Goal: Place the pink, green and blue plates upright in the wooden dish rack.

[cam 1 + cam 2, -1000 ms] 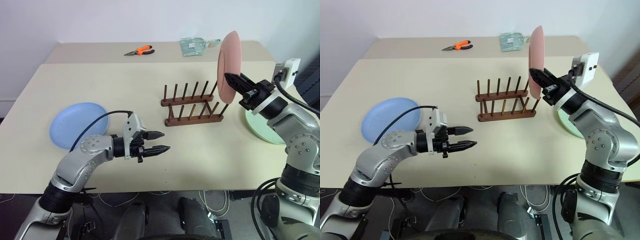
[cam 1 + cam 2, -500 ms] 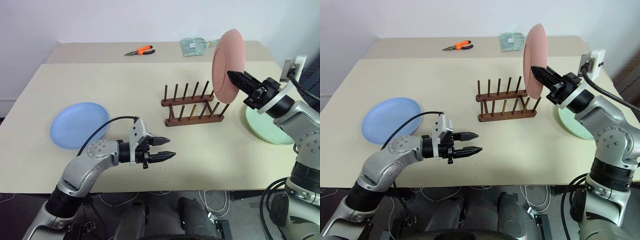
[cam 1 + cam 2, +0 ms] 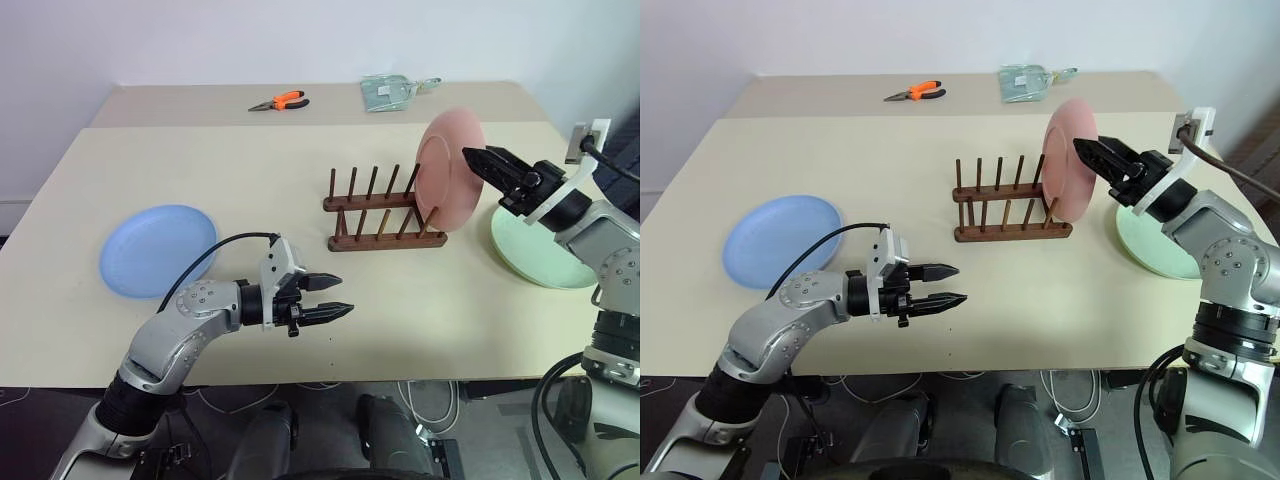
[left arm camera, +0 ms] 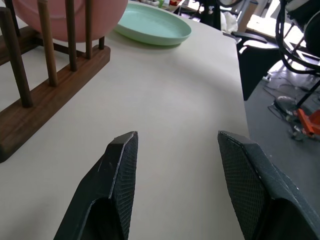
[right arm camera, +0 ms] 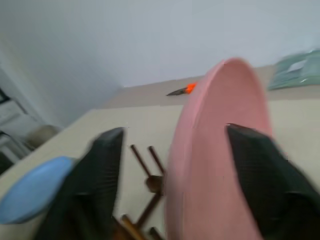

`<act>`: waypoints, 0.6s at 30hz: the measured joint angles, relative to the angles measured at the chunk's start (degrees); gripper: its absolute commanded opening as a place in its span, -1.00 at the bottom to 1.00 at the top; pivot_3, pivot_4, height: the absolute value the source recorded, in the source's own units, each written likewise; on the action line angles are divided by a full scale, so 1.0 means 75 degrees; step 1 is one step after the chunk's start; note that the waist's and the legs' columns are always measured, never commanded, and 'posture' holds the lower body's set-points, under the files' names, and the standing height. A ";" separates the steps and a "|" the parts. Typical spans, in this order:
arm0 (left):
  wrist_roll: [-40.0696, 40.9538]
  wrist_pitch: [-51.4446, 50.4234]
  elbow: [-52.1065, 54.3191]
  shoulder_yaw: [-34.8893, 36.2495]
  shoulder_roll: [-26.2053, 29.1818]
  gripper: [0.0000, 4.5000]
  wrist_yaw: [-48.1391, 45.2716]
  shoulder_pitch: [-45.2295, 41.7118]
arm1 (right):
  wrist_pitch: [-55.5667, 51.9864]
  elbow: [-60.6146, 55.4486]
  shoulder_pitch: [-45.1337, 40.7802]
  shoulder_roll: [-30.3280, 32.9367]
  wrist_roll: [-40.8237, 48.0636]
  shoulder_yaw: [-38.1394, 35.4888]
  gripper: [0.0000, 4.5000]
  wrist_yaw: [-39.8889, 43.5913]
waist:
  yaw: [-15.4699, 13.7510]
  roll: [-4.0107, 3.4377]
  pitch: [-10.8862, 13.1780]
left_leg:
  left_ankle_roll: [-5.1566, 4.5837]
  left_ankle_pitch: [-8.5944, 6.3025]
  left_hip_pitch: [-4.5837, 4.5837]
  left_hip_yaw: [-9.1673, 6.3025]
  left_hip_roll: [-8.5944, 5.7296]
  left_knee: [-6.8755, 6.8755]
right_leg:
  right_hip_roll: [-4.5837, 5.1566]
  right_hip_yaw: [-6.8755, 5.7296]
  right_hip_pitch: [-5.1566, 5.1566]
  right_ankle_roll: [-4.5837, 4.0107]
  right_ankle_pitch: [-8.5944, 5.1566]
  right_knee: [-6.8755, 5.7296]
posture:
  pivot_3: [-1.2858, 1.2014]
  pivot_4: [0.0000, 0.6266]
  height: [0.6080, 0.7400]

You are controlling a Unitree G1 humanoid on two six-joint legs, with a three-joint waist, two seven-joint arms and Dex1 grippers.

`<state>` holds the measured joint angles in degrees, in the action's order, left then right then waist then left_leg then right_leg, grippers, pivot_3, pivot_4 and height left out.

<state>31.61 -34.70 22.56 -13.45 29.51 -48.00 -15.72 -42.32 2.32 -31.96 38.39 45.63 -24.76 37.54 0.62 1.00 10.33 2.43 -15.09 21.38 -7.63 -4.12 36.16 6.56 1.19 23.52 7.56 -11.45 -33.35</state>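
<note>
The pink plate (image 3: 448, 168) stands on edge at the right end of the wooden dish rack (image 3: 385, 215), leaning among the pegs. My right gripper (image 3: 476, 156) is open by the plate's upper right rim; in the right wrist view its fingers (image 5: 100, 165) stand wide to either side of the plate (image 5: 220, 150). The blue plate (image 3: 157, 250) lies flat at the table's left. To the right of the rack, under my right arm, the green plate (image 3: 535, 250) lies flat. My left gripper (image 3: 343, 295) hovers open and empty over bare table, in front and to the left of the rack.
Orange-handled pliers (image 3: 280, 101) and a pale green packet (image 3: 392, 92) lie on the back table. The rack's other slots stand free. The green plate (image 4: 152, 30) sits close to the table's right edge, with cables and floor beyond.
The pink plate has come down from above the rack into its right end. My right gripper has opened but is still at the plate's rim. The left arm has shifted slightly to the right.
</note>
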 measured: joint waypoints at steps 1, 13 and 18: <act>-0.0002 0.0000 0.0000 0.0000 0.0000 0.15 -0.0002 0.0002 | 0.0099 -0.0050 0.0018 0.0130 -0.0085 -0.0056 0.52 -0.0073 | -0.0008 0.0000 0.0000 | 0.0000 0.0000 0.0001 -0.0001 -0.0001 0.0000 | 0.0001 -0.0001 0.0000 0.0000 -0.0001 0.0001 | 0.03 -0.52 1.00; -0.0239 0.0055 -0.0352 -0.0072 0.0016 0.15 -0.0321 -0.0136 | 0.1225 -0.1739 0.4058 0.1419 -0.2368 0.0116 0.98 -0.0069 | -0.0125 -0.0016 -0.0008 | -0.0008 -0.0005 -0.0006 0.0023 -0.0002 0.0007 | 0.0011 0.0004 -0.0010 0.0023 -0.0030 0.0007 | 0.03 -0.52 1.00; -0.0403 0.0114 -0.0533 -0.0175 -0.0100 0.15 -0.0435 -0.0372 | 0.2968 -0.0261 0.3956 0.1612 -0.4845 0.2043 0.88 -0.0677 | -0.0070 -0.0023 -0.0010 | -0.0007 -0.0004 -0.0007 0.0026 -0.0002 0.0008 | 0.0014 0.0005 -0.0008 0.0019 -0.0028 0.0006 | 0.03 -0.52 1.00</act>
<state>28.58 -33.85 18.57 -14.76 28.76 -51.26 -18.50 -20.05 0.37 -2.30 50.48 9.29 -9.44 32.46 0.09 0.83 10.25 2.38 -15.12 21.33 -7.43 -4.14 36.22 6.67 1.23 23.46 7.70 -11.66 -33.31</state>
